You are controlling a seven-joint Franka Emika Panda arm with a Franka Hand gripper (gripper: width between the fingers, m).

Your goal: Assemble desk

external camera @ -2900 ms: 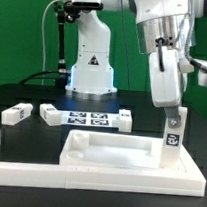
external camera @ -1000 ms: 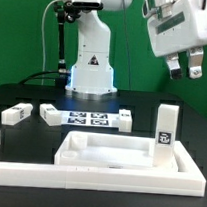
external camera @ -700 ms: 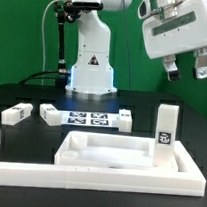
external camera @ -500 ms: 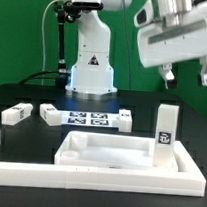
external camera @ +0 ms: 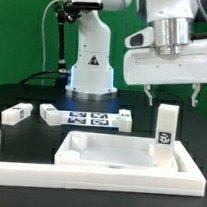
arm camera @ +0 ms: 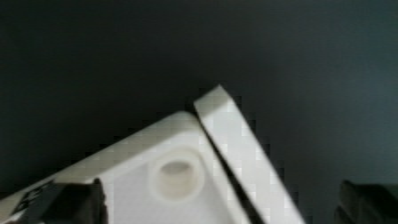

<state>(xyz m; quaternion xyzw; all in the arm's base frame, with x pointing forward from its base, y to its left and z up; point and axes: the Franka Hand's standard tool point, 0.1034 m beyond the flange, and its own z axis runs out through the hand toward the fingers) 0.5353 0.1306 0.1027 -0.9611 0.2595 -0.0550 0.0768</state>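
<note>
**White plastic kit on a matt black surface**

The desk top [external camera: 118, 153] looks like smooth white plastic, with a faint sheen along its raised rim. The leg [external camera: 167, 129] upright on it has the same finish and carries a flat black-and-white printed tag. Behind the desk top, the loose legs [external camera: 16, 112] and the thin marker board [external camera: 87, 117] look just as white and smooth. The surface [external camera: 22, 94] under the desk top is matt black. Above it, the pincer [external camera: 173, 95] has a glossy white shell and dark fingertips [external camera: 150, 95].
</note>
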